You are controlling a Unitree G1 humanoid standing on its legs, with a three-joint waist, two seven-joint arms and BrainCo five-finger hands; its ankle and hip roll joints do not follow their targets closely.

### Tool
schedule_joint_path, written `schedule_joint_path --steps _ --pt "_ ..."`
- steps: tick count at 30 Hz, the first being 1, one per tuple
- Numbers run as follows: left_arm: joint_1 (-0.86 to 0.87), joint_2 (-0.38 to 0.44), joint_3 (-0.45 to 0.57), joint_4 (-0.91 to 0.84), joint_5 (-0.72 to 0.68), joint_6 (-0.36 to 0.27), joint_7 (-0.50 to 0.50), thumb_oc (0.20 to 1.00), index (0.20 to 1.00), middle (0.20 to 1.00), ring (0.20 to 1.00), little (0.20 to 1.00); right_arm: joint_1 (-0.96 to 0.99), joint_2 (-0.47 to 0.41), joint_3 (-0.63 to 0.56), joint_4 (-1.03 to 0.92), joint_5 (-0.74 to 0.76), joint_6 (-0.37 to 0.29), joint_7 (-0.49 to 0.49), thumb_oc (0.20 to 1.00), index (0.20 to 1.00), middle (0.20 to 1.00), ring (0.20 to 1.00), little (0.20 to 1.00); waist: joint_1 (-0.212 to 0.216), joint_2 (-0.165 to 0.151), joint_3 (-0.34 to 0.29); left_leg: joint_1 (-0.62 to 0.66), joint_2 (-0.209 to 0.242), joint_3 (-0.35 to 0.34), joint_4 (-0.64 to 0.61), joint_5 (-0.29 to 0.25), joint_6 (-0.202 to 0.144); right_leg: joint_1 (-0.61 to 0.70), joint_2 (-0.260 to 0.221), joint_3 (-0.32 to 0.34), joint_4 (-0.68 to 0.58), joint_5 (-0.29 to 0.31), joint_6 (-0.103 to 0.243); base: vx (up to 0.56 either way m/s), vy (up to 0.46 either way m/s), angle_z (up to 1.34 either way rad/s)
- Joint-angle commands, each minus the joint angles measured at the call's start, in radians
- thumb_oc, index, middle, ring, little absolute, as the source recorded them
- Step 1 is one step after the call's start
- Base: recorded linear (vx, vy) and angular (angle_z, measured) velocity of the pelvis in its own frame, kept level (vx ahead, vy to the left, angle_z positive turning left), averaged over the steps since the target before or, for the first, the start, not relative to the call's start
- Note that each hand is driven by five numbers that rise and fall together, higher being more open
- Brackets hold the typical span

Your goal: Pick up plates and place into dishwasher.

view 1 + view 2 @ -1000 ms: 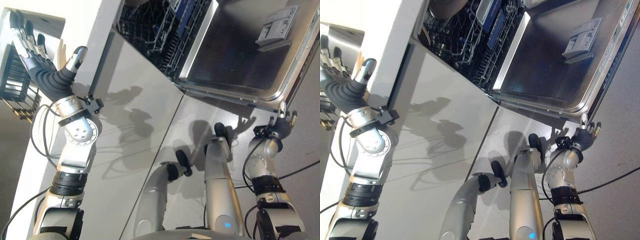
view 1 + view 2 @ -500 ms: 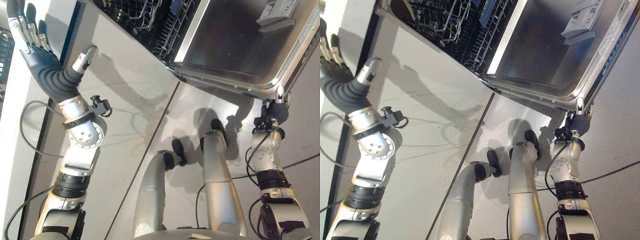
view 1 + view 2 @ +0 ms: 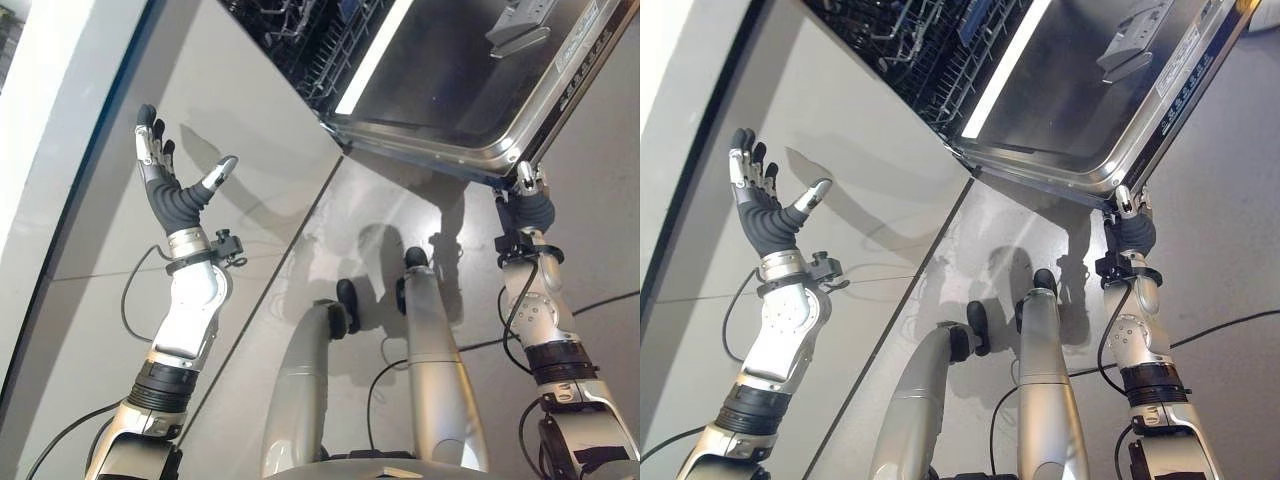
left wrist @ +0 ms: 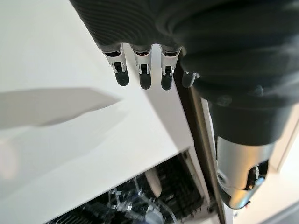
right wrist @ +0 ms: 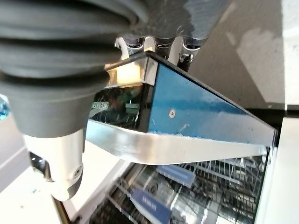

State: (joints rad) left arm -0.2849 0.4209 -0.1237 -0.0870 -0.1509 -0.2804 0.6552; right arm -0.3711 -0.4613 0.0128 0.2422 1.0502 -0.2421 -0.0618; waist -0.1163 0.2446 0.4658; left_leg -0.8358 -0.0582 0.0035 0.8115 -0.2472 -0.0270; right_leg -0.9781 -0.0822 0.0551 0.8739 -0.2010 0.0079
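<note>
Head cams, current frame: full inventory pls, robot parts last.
dishwasher door: one, steel inner face, open, hanging out over the floor, a grey detergent compartment near its outer edge.
dishwasher rack: one, dark wire, inside the machine beside the door hinge; no plate made out in it.
cabinet front: one, pale grey panel, beside the dishwasher.
floor: grey, under the door.
left hand: one, fingers straight and spread, raised in front of the cabinet front, holding nothing.
right hand: one, at the door's outer corner, fingers against its edge.
</note>
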Motion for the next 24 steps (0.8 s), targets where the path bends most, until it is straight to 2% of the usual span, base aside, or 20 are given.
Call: schedule_joint_path --steps 1,6,11,18,24 --pt "-0.051 0.135 0.093 -0.029 -0.038 -0.045 -0.011 1.000 1.000 1.000 1.000 1.000 -0.308 0.034 0.109 -0.292 -0.113 -0.095 0.181 1.000 1.000 1.000 1.000 1.000 0.059 -0.078 0.054 0.042 -0.044 0.025 0.033 0.002 0.074 0.139 -0.018 0.068 -0.179 0.177 0.030 0.04 0.002 0.10" --pt "-0.036 0.156 0.118 -0.013 -0.061 -0.058 -0.043 1.000 1.000 1.000 1.000 1.000 -0.322 0.069 0.105 -0.326 -0.155 -0.130 0.180 1.000 1.000 1.000 1.000 1.000 0.101 -0.129 0.054 0.102 -0.056 0.001 0.040 -0.019 0.083 0.230 -0.017 0.046 -0.206 0.180 0.032 0.05 -0.018 0.14" --pt "-0.013 0.162 0.145 0.005 -0.081 -0.080 -0.071 1.000 1.000 1.000 1.000 1.000 -0.315 0.077 0.091 -0.337 -0.176 -0.137 0.187 1.000 1.000 1.000 1.000 1.000 0.143 -0.170 0.046 0.180 -0.074 -0.029 0.002 -0.013 0.091 0.330 -0.022 0.031 -0.254 0.187 0.032 0.09 0.010 0.26" --pt "0.030 0.181 0.160 0.009 -0.087 -0.106 -0.116 1.000 1.000 1.000 1.000 1.000 -0.270 0.083 0.066 -0.317 -0.157 -0.147 0.190 1.000 1.000 1.000 1.000 1.000 0.218 -0.240 -0.012 0.276 -0.089 -0.100 -0.107 0.024 0.101 0.482 -0.045 -0.019 -0.372 0.205 0.039 0.12 -0.027 0.28" --pt "0.107 0.184 0.187 -0.008 -0.095 -0.124 -0.182 1.000 1.000 1.000 1.000 1.000 -0.220 0.104 0.061 -0.319 -0.161 -0.170 0.167 1.000 1.000 1.000 1.000 1.000 0.295 -0.308 -0.066 0.366 -0.089 -0.158 -0.211 0.061 0.100 0.641 -0.065 -0.092 -0.495 0.223 0.031 0.15 -0.081 0.47"
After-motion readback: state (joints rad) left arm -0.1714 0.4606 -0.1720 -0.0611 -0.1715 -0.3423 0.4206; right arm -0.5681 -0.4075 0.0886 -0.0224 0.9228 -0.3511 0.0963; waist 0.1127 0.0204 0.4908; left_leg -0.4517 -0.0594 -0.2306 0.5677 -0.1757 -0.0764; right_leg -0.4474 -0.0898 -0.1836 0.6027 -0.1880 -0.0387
